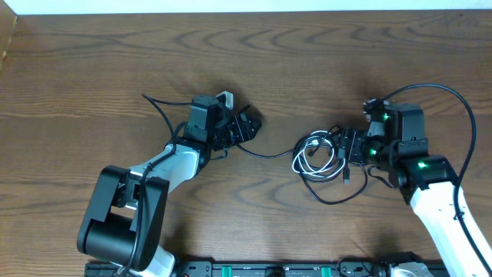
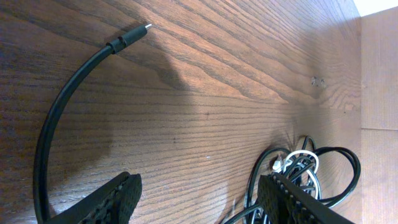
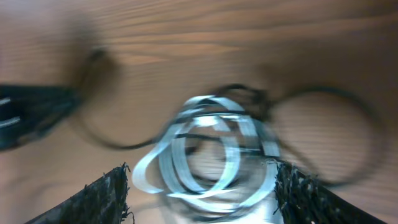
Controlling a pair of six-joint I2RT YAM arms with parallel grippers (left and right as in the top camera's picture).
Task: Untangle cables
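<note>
Barely begun — white cable (image 1: 301, 163) lies coiled inside the black cable (image 2: 48, 127) loops right of table (image 1: 77, 61) centre, not yet separated; right gripper (image 1: 340, 148) released at the knot, left gripper (image 1: 247, 125) unclenched, empty — black tail beside it

Robotics lab bench: wood-grain table (image 1: 77, 69) with left arm (image 1: 165, 165) and right arm (image 1: 434, 204).

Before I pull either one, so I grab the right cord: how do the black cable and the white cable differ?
The black cable runs long across the table; the white cable stays bunched in one spot. The black cable lies in wide loose loops, the white cable in small tight ones. Both are thin and overlap in one pile.
</note>
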